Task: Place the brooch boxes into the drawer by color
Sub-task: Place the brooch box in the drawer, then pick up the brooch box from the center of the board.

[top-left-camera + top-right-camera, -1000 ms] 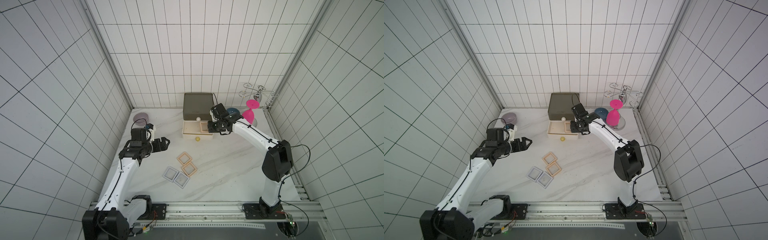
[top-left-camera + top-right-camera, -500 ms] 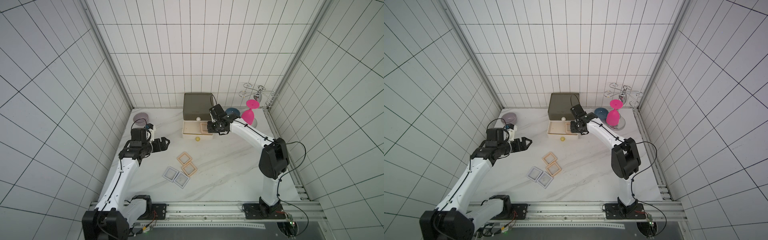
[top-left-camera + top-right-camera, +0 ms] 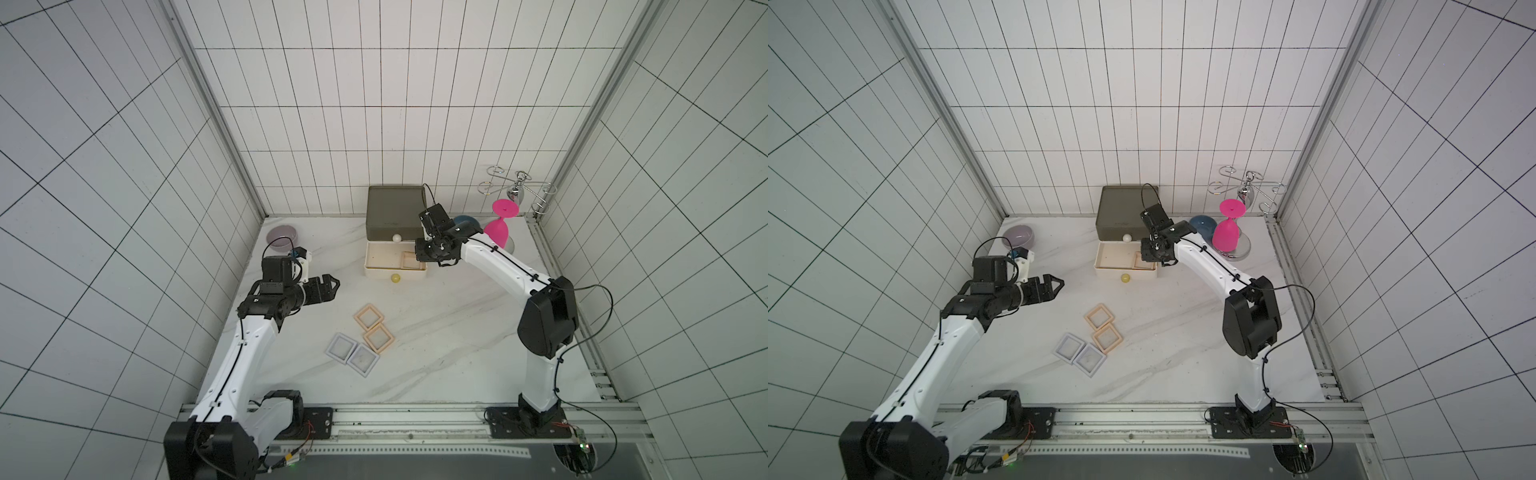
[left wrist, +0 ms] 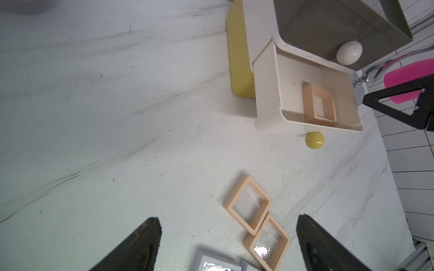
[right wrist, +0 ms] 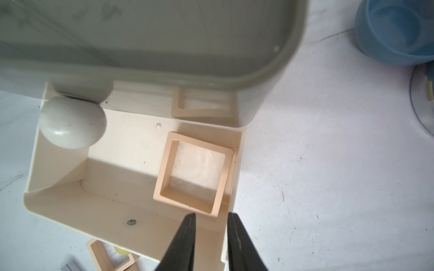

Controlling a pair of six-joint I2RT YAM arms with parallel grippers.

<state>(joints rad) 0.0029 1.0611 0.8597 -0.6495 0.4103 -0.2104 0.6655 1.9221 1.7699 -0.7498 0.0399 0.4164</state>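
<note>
Nearest, four wait on the surface (image 3: 457, 332): two pale brooch boxes (image 3: 341, 348), two peach brooch boxes (image 3: 368, 318). At the left, the left gripper (image 3: 332, 287) hovers empty, jaws wide. Farther back, the right gripper (image 5: 211, 214) has just parted its jaws slightly. That lets go of the third peach box (image 5: 195, 173), now lying at the right end of the drawer's (image 3: 392, 208) pulled-out cream tier (image 3: 395, 272). No black ones in sight.

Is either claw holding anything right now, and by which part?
Nothing. The left gripper is open and empty; the right gripper is parted over a peach box lying in the drawer.
</note>
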